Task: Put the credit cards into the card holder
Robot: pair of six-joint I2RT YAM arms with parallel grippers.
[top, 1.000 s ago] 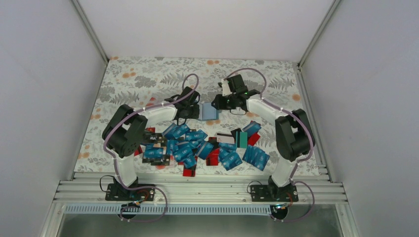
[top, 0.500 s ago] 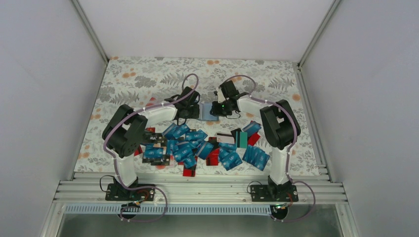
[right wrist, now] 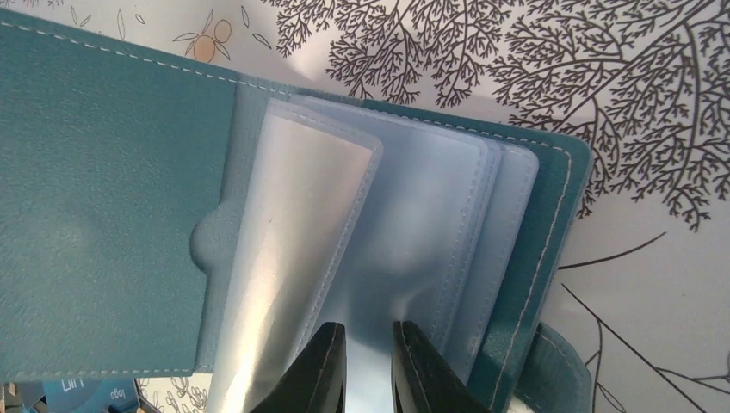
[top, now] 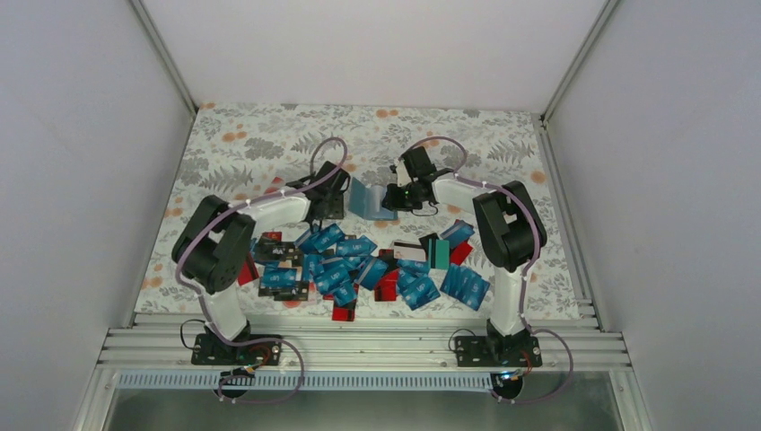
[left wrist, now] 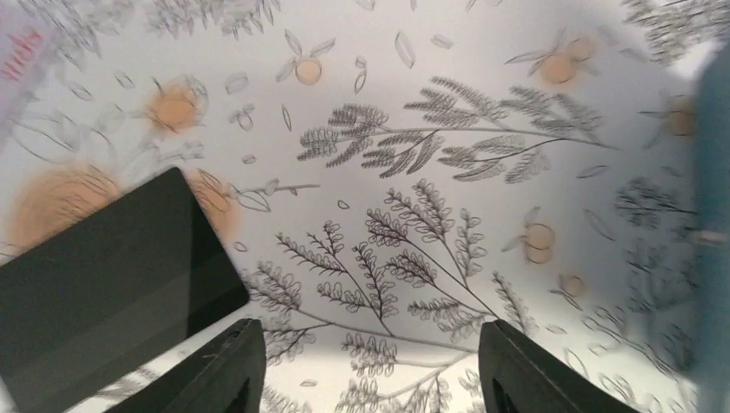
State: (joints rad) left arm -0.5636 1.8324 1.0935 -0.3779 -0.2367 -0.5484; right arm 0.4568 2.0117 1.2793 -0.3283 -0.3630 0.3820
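Where right claw [right wrist: 368, 334] pinches, card holder [right wrist: 103, 215] edge

A blurred teal strip [left wrist: 713, 232] runs off the right edge of the left wrist view, perhaps the small teal-blue folding card holder [right wrist: 103, 198]. A flat black plastic card [left wrist: 103, 284] is cut off there at the left and bottom. In the right wrist view the holder runs past the left and bottom edges. Whether the right gripper [right wrist: 368, 344] pinches a clear plastic sleeve [right wrist: 293, 241] cannot be told. From above, the white print on the bright blue plastic cards [top: 345, 260] is too small to read.
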